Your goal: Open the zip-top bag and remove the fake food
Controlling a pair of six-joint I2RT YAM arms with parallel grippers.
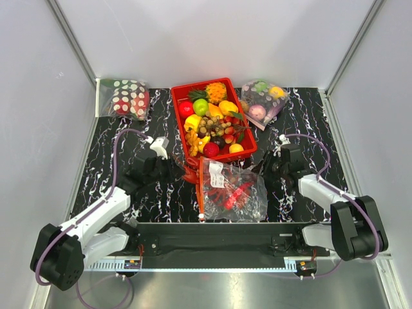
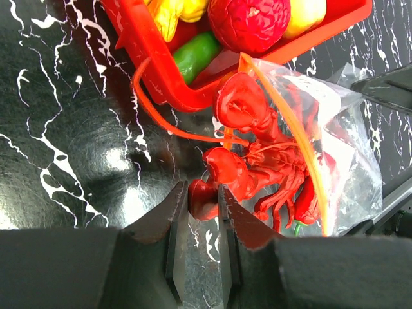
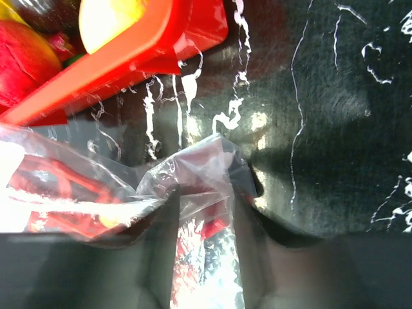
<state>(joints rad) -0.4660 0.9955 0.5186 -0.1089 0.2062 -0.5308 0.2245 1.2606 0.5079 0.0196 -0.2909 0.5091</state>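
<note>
The left pincer (image 2: 201, 193) is clamping the tip of one claw of the lobster (image 2: 257, 161), probably because that claw is the part poking out past the open zip strip (image 2: 293, 125). The lobster is lying half out of the zip-top bag (image 2: 351, 141), just beside the near wall of the red basket (image 2: 161, 77), with the chili (image 2: 308, 203) lying beside its legs. The right pincer (image 3: 205, 206) is straddling the bag's corner farther along that wall, seemingly to anchor it. It is not gripping yet.
</note>
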